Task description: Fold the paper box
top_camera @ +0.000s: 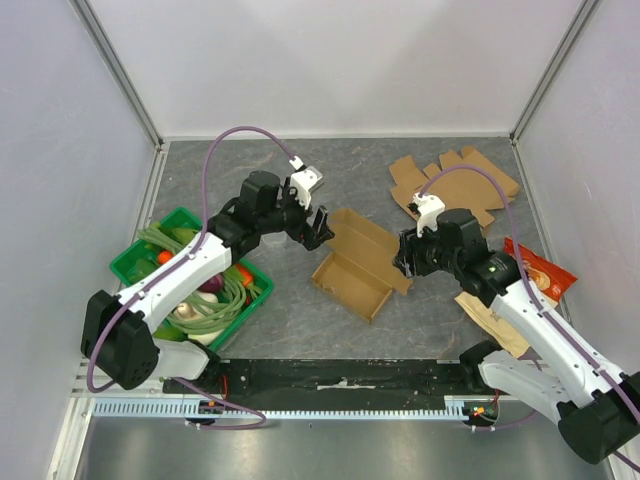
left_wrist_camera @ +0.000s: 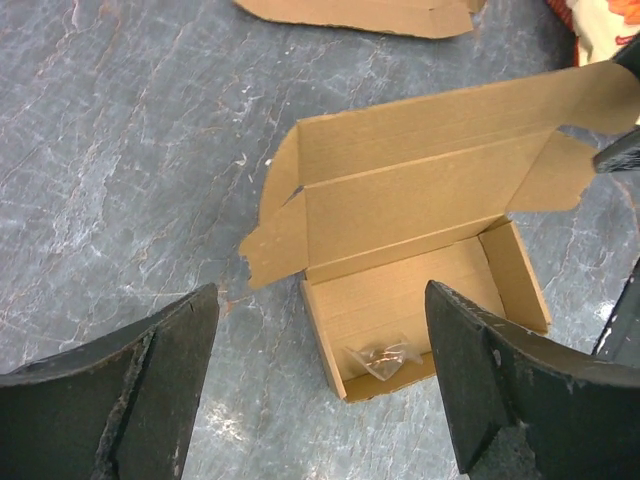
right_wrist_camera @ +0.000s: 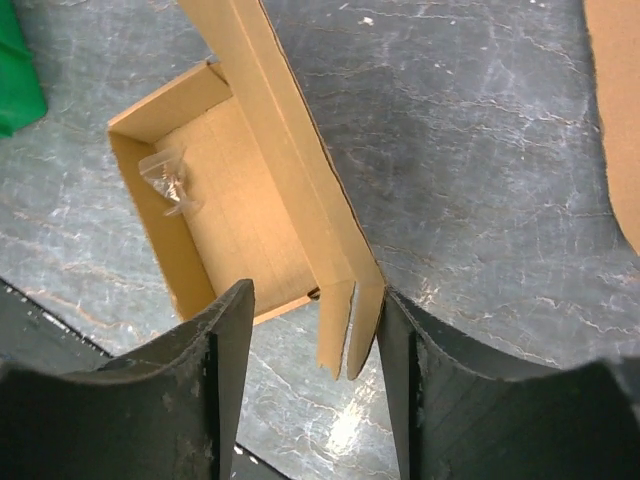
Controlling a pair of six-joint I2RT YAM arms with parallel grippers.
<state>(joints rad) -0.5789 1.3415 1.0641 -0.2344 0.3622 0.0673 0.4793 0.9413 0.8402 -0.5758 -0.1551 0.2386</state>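
Lid-closing looks like the step in hand: tray formed, lid (right_wrist_camera: pixel 290 150) open. Left of the paper box (top_camera: pixel 352 268) sits one green basket (top_camera: pixel 135 262). Just left of the box, the left gripper (top_camera: pixel 320 228) hovers wide and empty. The box holds one clear bag (left_wrist_camera: pixel 380 358). At its right edge, the right gripper (top_camera: pixel 405 258) straddles the lid flap, half open. Next, the flaps need tucking. Farther right lie at least two flat cardboard blanks (top_camera: pixel 455 185).

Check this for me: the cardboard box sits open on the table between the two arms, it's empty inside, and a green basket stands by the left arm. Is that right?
One thing is wrong: the cardboard box is not empty. A small clear plastic bag lies in the bottom of it, as the left wrist view shows. The rest is right.
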